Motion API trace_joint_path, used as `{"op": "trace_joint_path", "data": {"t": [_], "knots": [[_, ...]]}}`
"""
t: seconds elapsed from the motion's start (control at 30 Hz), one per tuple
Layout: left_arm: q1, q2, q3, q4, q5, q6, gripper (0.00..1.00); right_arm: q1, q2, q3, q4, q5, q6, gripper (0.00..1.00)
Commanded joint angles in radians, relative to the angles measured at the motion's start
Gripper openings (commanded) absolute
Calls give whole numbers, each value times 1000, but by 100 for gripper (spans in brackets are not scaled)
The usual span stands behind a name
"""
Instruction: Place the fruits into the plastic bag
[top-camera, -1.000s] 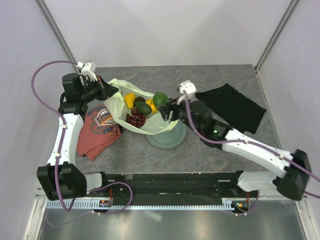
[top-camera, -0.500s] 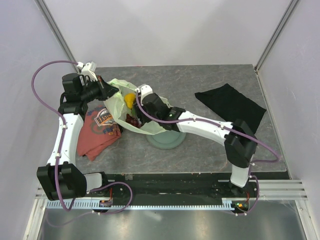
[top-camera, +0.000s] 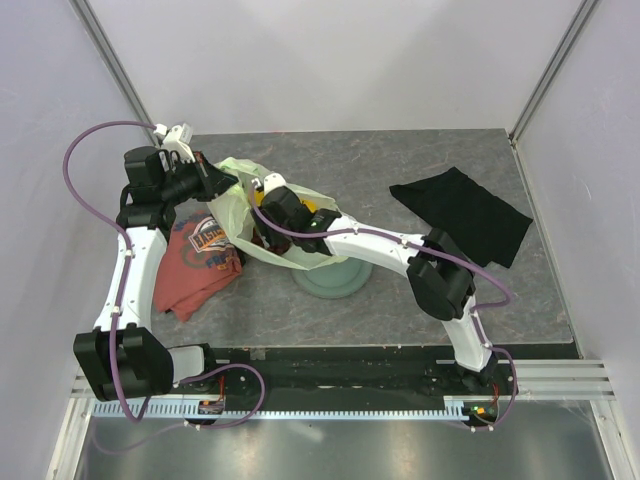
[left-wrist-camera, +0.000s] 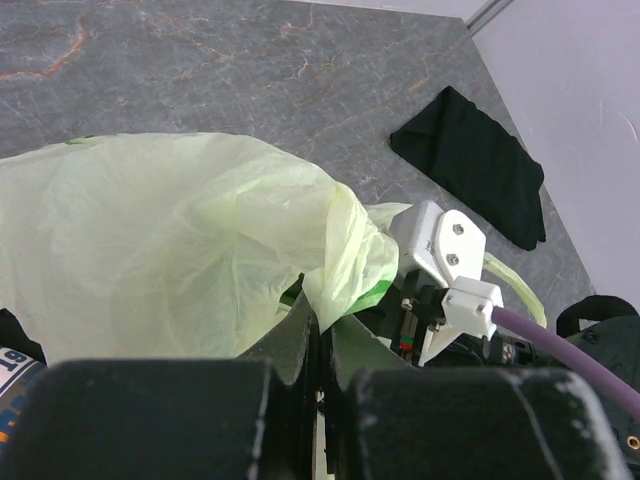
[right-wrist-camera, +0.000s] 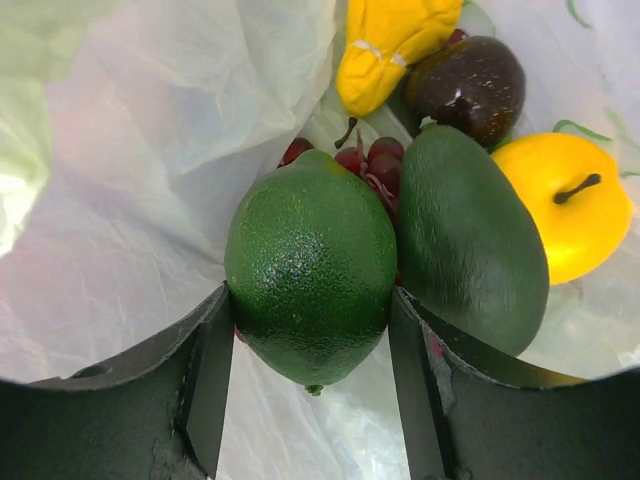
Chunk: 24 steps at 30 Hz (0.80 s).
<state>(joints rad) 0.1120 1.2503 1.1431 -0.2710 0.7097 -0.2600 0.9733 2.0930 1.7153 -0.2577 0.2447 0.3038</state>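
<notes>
The right end effector (right-wrist-camera: 308, 325) grips the round green fruit (right-wrist-camera: 310, 285) inside the plastic bag (left-wrist-camera: 150, 240), with the other fruits (right-wrist-camera: 470, 240) at its 1 o'clock. The left end effector (left-wrist-camera: 322, 335), pinched shut on the bag's rim, holds the mouth up. Best to lower slightly and release toward the bare film at 9 o'clock.

— How does the left arm (top-camera: 128, 275) stand?
— It rises from its base and bends at the wrist (top-camera: 160, 182) toward the other arm. The left jaws are pressed together, with the plastic bag (left-wrist-camera: 150, 250) pinched between them.
— And the right arm (top-camera: 385, 245)?
— It lies low and reaches far across toward the left jaws, with its elbow (top-camera: 440, 278) folded above its base. The right jaws stand partly apart, and both fingers (right-wrist-camera: 205, 400) press the sides of a green fruit (right-wrist-camera: 310, 290) held between them.
</notes>
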Motion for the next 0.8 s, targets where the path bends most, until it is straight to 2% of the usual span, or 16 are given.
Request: {"op": "trace_joint_path", "data": {"t": [0.0,0.17,0.3,0.37,0.77], "knots": [[8,-5,14,26,20,5,2,1,1,50,-25,65,24,50],[8,-5,14,26,20,5,2,-1,21,72,-43,79,23,58],[8,-3,14,26,22,5,1,-1,24,78,-51,77,21,73],[6,-5,14,27,22,5,2,-1,19,78,-52,76,15,77],[8,-5,15,26,23,5,2,-1,-54,41,-3,44,-6,81]]}}
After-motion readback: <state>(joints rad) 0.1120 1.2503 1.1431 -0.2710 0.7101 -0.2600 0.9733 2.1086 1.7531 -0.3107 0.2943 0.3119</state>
